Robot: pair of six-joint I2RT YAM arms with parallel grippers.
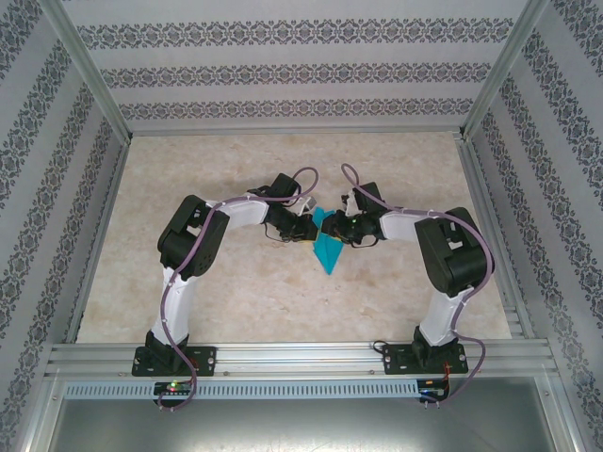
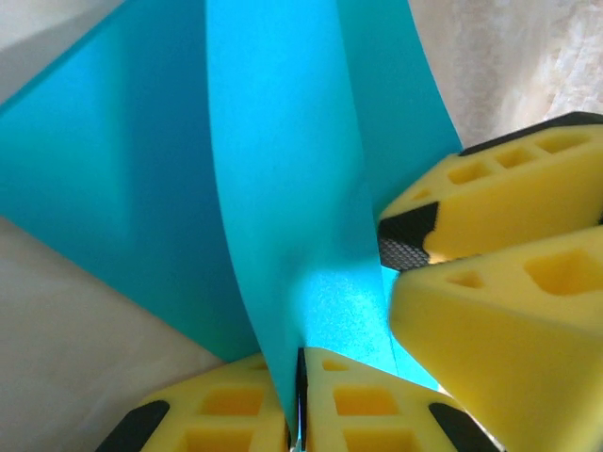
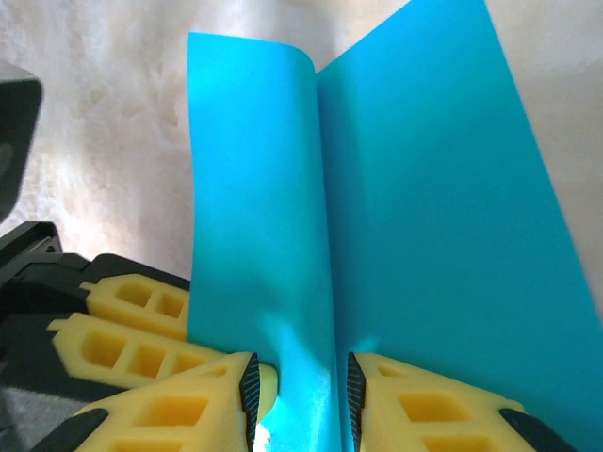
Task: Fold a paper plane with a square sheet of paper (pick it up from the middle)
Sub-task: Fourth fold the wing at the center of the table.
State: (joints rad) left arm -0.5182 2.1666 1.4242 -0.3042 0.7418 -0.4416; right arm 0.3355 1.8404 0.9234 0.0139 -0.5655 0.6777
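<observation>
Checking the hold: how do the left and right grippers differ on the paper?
Left gripper has jaws pressed shut; right gripper has them apart. Left gripper pinches a flat flap of the paper; right gripper straddles its crease, grip unclear. Both work the same sheet.

Beige marbled tabletop (image 1: 283, 301), flat, matte. Back wall (image 1: 301, 71) and side walls (image 1: 47, 188) papered in grey damask stripes on white. Aluminium frame posts (image 1: 85, 71) rise at the far corners. Aluminium rail (image 1: 301, 358) runs along the near edge, with a perforated white strip (image 1: 301, 388) just below it and a grey panel (image 1: 301, 424) under that.
</observation>
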